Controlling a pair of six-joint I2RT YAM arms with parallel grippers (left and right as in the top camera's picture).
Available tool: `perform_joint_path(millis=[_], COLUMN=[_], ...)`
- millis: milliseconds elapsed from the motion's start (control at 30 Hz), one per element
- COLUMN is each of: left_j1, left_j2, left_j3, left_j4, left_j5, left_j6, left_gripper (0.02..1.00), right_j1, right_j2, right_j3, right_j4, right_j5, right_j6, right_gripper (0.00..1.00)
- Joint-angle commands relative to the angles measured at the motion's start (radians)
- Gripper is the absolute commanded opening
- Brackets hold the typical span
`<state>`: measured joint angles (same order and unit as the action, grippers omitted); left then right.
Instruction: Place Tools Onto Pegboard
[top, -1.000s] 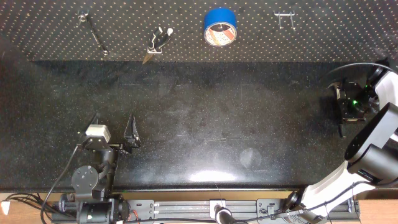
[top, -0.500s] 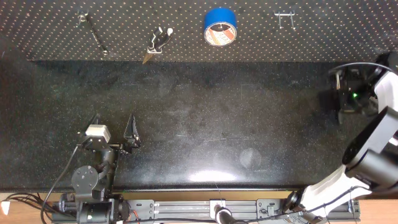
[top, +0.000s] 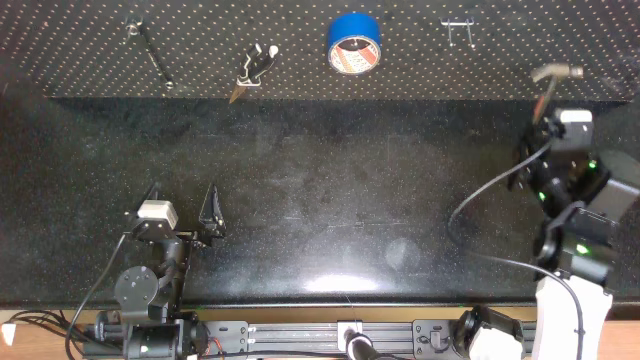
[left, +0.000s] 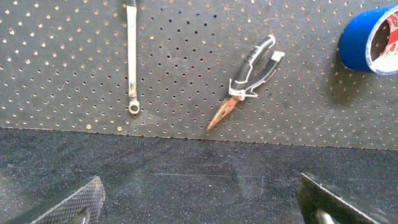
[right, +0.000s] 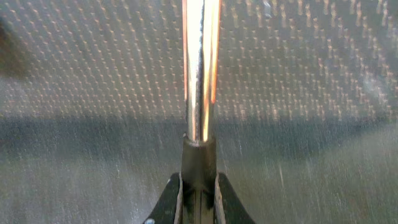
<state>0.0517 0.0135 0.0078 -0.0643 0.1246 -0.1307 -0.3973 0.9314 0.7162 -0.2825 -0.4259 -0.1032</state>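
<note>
Steel-shafted hammer (top: 556, 73) points head-first toward the pegboard (top: 520, 40), where wrench (top: 150, 52), pliers (top: 255, 68) and blue tape (top: 353, 44) hang.

Right arm: right gripper (right: 198, 190) clamped on the handle of the hammer (top: 556, 73), below its head. Left arm: folded near its base, far left of the hammer; left gripper (left: 202, 198) fingers spread wide.

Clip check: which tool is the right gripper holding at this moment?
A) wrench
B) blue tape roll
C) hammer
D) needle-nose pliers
C: the right gripper is shut on the handle of the hammer, while the pliers, wrench and tape hang on the pegboard.
</note>
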Motion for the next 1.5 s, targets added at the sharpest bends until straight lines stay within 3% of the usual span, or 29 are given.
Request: perform_joint_path(millis=[33, 200, 367, 967, 1000, 1033, 1067, 1200, 1333, 1467, 1500], left_j1=[0.004, 0.004, 0.004, 0.004, 0.004, 0.004, 0.004, 0.004, 0.004, 0.004, 0.004], left_j2=[-0.008, -0.008, -0.008, -0.008, -0.008, -0.008, -0.008, -0.008, -0.008, -0.008, -0.008], left_j3=[-0.002, -0.002, -0.002, -0.002, -0.002, -0.002, -0.002, -0.002, -0.002, -0.002, -0.002], left_j4=[-0.004, -0.004, -0.004, -0.004, -0.004, -0.004, -0.004, -0.004, -0.004, -0.004, -0.004], left_j5=[0.011, 0.011, 0.011, 0.011, 0.011, 0.011, 0.011, 0.011, 0.011, 0.011, 0.011], left_j6=[0.013, 0.013, 0.013, 0.013, 0.013, 0.013, 0.013, 0.013, 0.013, 0.013, 0.013], left_gripper=[0.993, 0.996, 0.996, 0.996, 0.996, 0.996, 0.996, 0.996, 0.996, 0.998, 0.996], right_j1=[0.174, 0.292, 0.34, 0.342, 0.342, 0.342, 0.342, 0.322, 0.217, 0.158, 0.159], right_j2=[0.057, 0.267, 0.317, 0.567, 0.567, 0.567, 0.567, 0.518, 0.273, -0.151, -0.234], right_j3=[-0.002, 0.004, 0.019, 0.161, 0.161, 0.161, 0.161, 0.14, -0.094, -0.398, -0.437], right_j4=[0.234, 0.539, 0.542, 0.458, 0.458, 0.459, 0.459, 0.463, 0.504, 0.512, 0.509], right_j5=[-0.005, 0.032, 0.032, 0.033, 0.032, 0.032, 0.032, 0.033, 0.041, 0.238, 0.239], right_j6=[0.127, 0.301, 0.309, 0.308, 0.308, 0.309, 0.309, 0.306, 0.169, 0.184, 0.184], right_gripper=[0.073, 0.075, 0.075, 0.077, 0.325, 0.768, 0.895, 0.904, 0.906, 0.906, 0.91])
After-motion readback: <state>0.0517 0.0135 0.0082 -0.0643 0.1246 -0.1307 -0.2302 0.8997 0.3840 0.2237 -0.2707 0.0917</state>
